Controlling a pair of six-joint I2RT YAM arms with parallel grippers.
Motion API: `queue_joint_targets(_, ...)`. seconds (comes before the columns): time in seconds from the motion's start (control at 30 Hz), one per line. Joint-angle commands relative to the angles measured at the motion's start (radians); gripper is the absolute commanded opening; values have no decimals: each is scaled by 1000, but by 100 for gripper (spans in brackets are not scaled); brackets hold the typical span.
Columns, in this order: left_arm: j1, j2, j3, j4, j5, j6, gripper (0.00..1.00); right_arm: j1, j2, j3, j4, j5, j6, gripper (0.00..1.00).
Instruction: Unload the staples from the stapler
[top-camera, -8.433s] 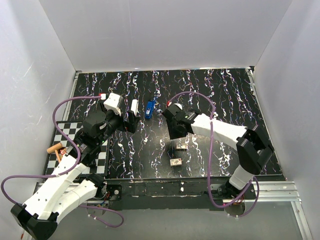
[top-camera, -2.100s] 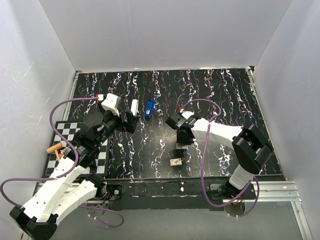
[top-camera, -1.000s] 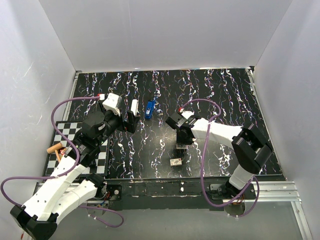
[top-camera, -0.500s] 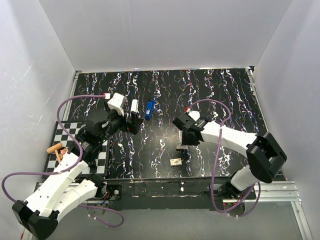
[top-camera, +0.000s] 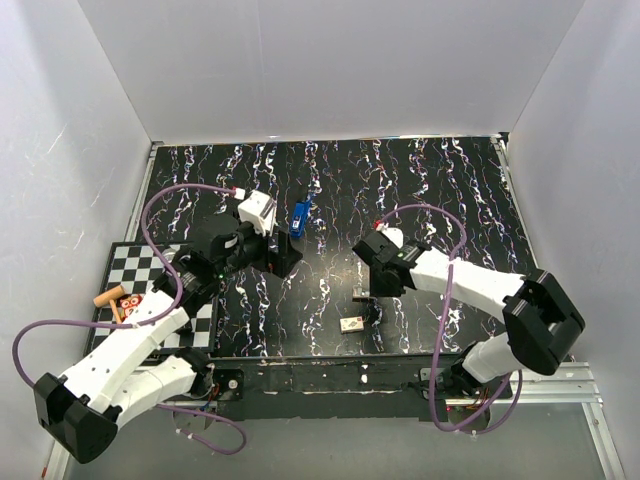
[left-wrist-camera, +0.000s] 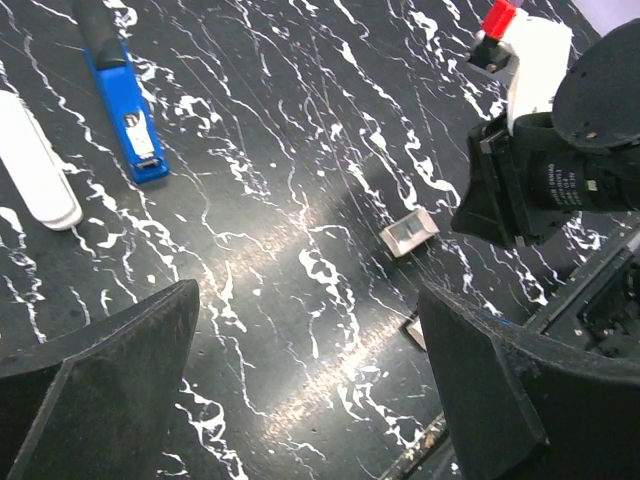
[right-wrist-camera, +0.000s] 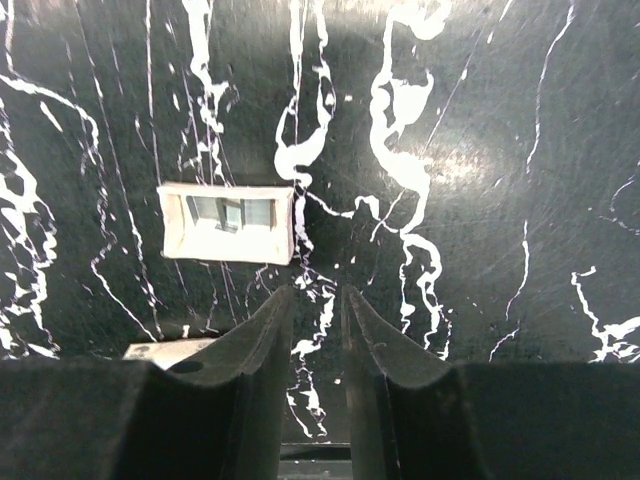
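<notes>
The blue stapler (top-camera: 299, 217) lies closed on the black marbled table; it also shows at the upper left of the left wrist view (left-wrist-camera: 120, 100). My left gripper (top-camera: 283, 257) hovers just in front of it, open wide and empty (left-wrist-camera: 310, 390). My right gripper (top-camera: 374, 290) sits low at the table's middle, its jaws almost together with nothing between them (right-wrist-camera: 317, 300). A small open white staple box (right-wrist-camera: 225, 222) lies just left of its fingertips, not touched; it also shows in the top view (top-camera: 361, 293).
A second small box (top-camera: 351, 324) lies nearer the front edge (right-wrist-camera: 165, 350). A white oblong piece (left-wrist-camera: 35, 165) lies left of the stapler. A checkerboard mat (top-camera: 130, 270) with brown items (top-camera: 110, 297) lies at the left. White walls enclose the table.
My left arm has swung right, bringing its open gripper in front of the stapler. My right gripper has shifted slightly right, off the staple box it hovered over.
</notes>
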Motion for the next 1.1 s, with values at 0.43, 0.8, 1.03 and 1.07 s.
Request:
queue_joint_targets(0.43,-137,92,-94,13,-52,-239,65,173,-174,-177,-6,-156,-19,28)
queue_joint_targets(0.8,-203,175,-157,37,-39,-305,0,212,-82,-151,14,-190,-22,14)
queue_joint_targets(1.03,-221,198,-173,68,-22,-317,0,226,-53,-145,34,-251,-52,13)
queue_joint_targets(1.07,-223,198,-176,71,-21,-320,0,227,-47,-140,34,-253,-55,13)
